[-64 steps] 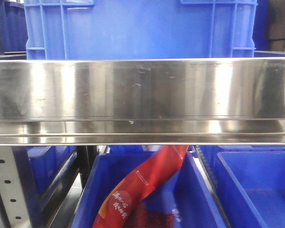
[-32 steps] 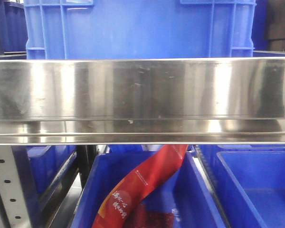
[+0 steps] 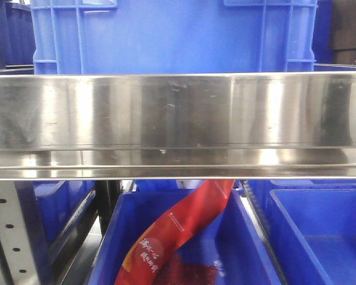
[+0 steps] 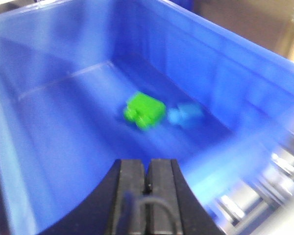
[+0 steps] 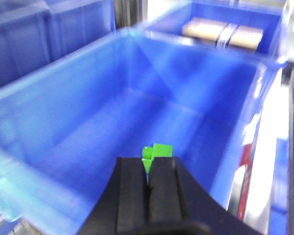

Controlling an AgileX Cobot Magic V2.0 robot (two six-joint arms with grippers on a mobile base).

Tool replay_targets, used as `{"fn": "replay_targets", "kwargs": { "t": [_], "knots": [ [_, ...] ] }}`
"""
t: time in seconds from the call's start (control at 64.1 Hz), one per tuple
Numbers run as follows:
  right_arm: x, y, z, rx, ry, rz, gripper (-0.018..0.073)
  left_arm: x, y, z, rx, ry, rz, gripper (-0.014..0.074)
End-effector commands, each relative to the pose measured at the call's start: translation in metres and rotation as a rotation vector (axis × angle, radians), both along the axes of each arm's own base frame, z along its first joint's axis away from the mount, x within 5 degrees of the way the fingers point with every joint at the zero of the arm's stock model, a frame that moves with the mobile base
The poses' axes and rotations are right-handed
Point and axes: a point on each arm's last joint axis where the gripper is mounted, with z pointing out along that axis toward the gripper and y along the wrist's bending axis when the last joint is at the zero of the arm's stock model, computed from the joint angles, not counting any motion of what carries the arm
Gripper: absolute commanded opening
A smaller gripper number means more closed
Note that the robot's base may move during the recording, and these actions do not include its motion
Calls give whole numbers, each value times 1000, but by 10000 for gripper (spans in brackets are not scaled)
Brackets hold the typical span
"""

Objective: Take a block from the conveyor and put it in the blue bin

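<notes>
My right gripper (image 5: 148, 160) is shut and empty above the inside of a blue bin (image 5: 49, 98). My left gripper (image 4: 147, 164) is shut and empty above the same blue bin (image 4: 245, 83); a green block (image 4: 144, 110) and a light blue block (image 4: 183, 114) lie on that bin's floor. This view is blurred. The conveyor is out of view. Neither gripper shows in the front view.
The front view shows a shiny steel shelf rail (image 3: 178, 124) with a blue crate (image 3: 172, 35) on top, and below it blue bins (image 3: 320, 231), one holding a red packet (image 3: 178, 228). Beyond the right bin stands a bin with a tan packet (image 5: 223, 32).
The front view has barely shifted; the shelf and bins stay in place. No gripper shows in the earlier frames.
</notes>
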Motion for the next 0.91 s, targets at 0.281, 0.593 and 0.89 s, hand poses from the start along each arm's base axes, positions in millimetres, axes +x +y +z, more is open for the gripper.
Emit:
{"fn": "replay_targets", "kwargs": {
  "t": [0.281, 0.593, 0.89],
  "knots": [
    [-67, -38, -71, 47, -109, -6, -162, -78, 40, -51, -140, -203, 36, -111],
    [-105, -61, -138, 49, -150, -10, -162, -124, 66, -118, -213, -334, 67, -111],
    [-111, -65, -146, 77, -200, -11, -162, -132, 71, -134, -265, -396, 83, -111]
  ]
}}
